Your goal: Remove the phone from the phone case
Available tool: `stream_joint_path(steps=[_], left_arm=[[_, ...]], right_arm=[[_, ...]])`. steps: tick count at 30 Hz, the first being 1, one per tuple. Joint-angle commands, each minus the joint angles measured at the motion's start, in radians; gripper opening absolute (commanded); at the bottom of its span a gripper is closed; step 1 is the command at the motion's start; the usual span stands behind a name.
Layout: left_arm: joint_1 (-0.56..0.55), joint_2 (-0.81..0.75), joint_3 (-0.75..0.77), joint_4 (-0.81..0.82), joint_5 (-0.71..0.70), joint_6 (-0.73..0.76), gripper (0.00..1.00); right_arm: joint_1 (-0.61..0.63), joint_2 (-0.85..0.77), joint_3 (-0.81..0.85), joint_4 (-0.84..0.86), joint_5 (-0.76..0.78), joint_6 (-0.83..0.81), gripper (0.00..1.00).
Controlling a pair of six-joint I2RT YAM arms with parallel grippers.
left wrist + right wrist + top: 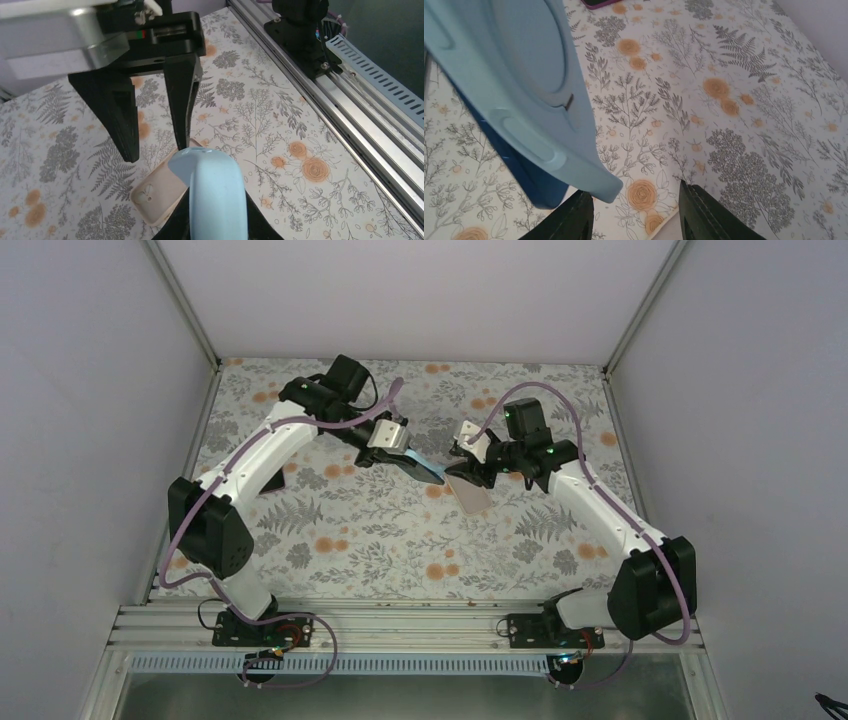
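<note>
My left gripper (405,452) is shut on a light blue phone case (422,462), holding it tilted above the middle of the table. In the left wrist view the case (217,195) is in the lower centre, below the open black fingers (175,222). The right wrist view shows the case (519,75) from close up, with the dark blue phone (521,177) showing behind its lower edge. My right gripper (634,200) is open just past the case's free corner, which hangs over its left finger (574,217). Seen from the left wrist, the right gripper (156,150) has its jaws apart and empty.
A beige empty case (472,498) lies flat on the floral tablecloth under both grippers, and the left wrist camera sees the same beige case (157,192). A purple object (596,2) lies at the top edge of the right wrist view. The aluminium rail (350,115) runs along the near edge.
</note>
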Motion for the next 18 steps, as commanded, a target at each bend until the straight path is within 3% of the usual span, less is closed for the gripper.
stream_joint_path(steps=[1, 8, 13, 18], left_arm=[[-0.117, -0.058, -0.029, -0.276, 0.340, -0.006, 0.02], [-0.119, -0.050, -0.008, -0.276, 0.342, -0.009, 0.02], [-0.118, -0.024, 0.019, -0.276, 0.350, -0.015, 0.02], [-0.117, 0.028, 0.073, -0.276, 0.356, -0.033, 0.02]], right_arm=[[-0.046, -0.006, 0.018, 0.341, 0.241, 0.016, 0.44], [-0.057, -0.004, 0.002, 0.366, 0.248, 0.029, 0.43], [-0.048, -0.019, 0.009, 0.320, 0.117, 0.065, 0.43], [0.000, -0.014, 0.037, 0.283, 0.078, 0.101, 0.44]])
